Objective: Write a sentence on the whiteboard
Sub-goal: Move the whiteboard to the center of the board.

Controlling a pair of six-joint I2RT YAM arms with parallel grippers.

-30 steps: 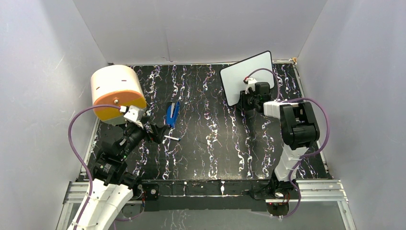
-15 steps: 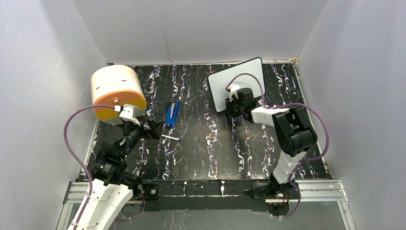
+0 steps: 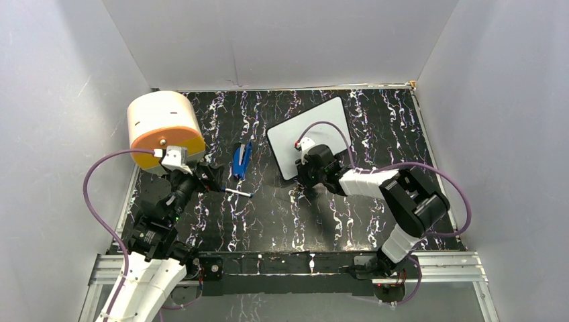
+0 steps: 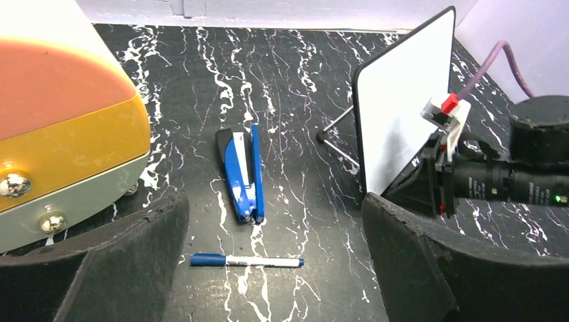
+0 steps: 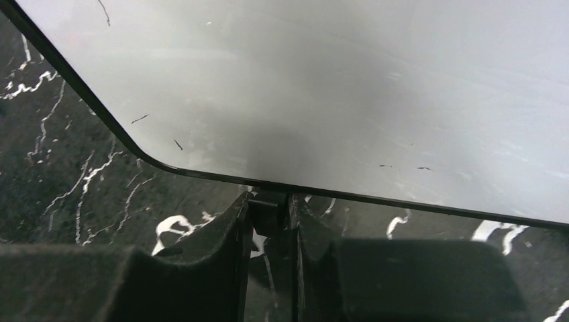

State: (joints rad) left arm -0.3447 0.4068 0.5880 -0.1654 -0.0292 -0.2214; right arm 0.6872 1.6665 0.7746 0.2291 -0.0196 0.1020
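my right hand is pinched narrow on a small black tab at the lower edge of the whiteboard. i hold it by the frame and not by the face, so that the white surface stays free for writing. the board is carried tilted over the middle of the counter, its face leaning back and up. from the left wrist view its lower corner looks raised off the counter, though i cannot tell whether any part touches. the face is blank apart from a few tiny dark specks, so no sentence is on it yet.

my left hand stands wide open and holds nothing. it hovers high over the marker, which lies flat on the counter between my two fingers, cap end to the left. i judge that the hand must come down to close on the pen. a blue stapler lies just beyond the marker, apart from it, and an orange and cream container sits at the far left, clear of both.

i judge the board belongs near the middle, within reach of the hand that takes the marker. the writing itself is not begun.
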